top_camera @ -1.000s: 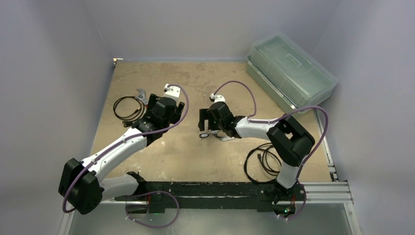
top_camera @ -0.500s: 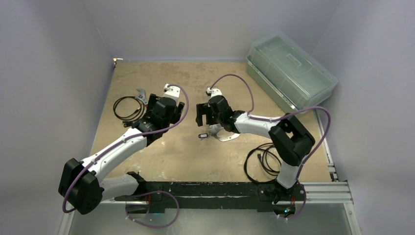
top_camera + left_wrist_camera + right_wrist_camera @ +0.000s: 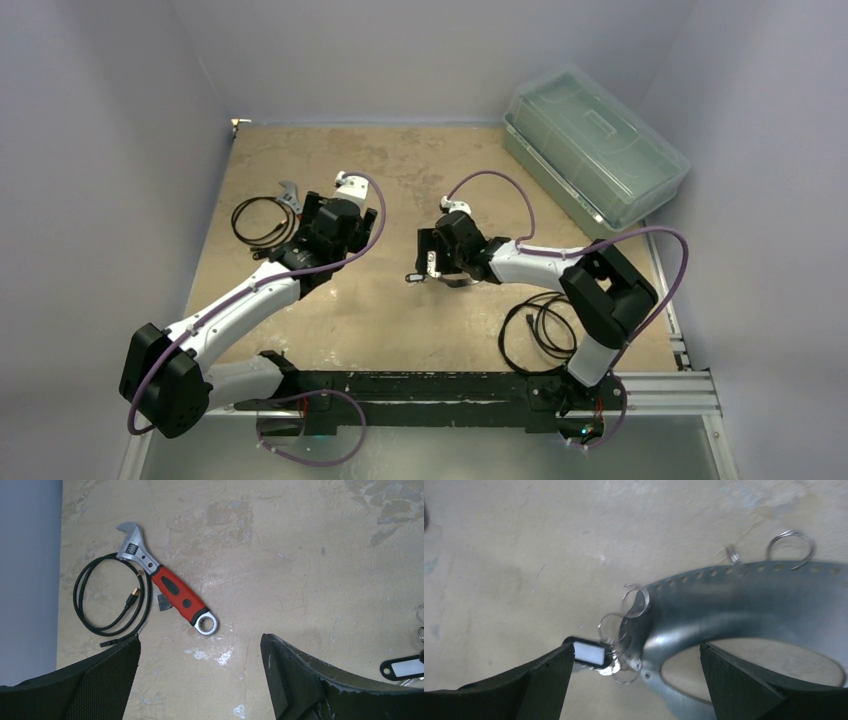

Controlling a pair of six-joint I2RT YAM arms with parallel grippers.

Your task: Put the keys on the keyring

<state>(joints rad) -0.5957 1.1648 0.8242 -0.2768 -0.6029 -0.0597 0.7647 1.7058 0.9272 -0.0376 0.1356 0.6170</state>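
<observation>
The keyring (image 3: 744, 600) is a large silver loop, a flat band with holes along its rim and several small split rings hanging from it. It lies flat on the table. A small black key (image 3: 589, 652) tag with a white label lies at its left end, touching the small rings. My right gripper (image 3: 636, 652) is open and hovers low, with one finger by the tag and the other over the loop. In the top view it (image 3: 436, 262) covers most of the ring, and the tag (image 3: 414, 277) shows beside it. My left gripper (image 3: 201, 640) is open and empty.
A red-handled wrench (image 3: 167, 590) and a coiled black cable (image 3: 110, 600) lie ahead of the left gripper. A clear lidded plastic box (image 3: 595, 145) stands at the back right. Another black cable coil (image 3: 540, 325) lies near the right arm's base. Walls enclose the table.
The right gripper moved slightly forward and left, then came back right over the keyring. The left arm has not moved.
</observation>
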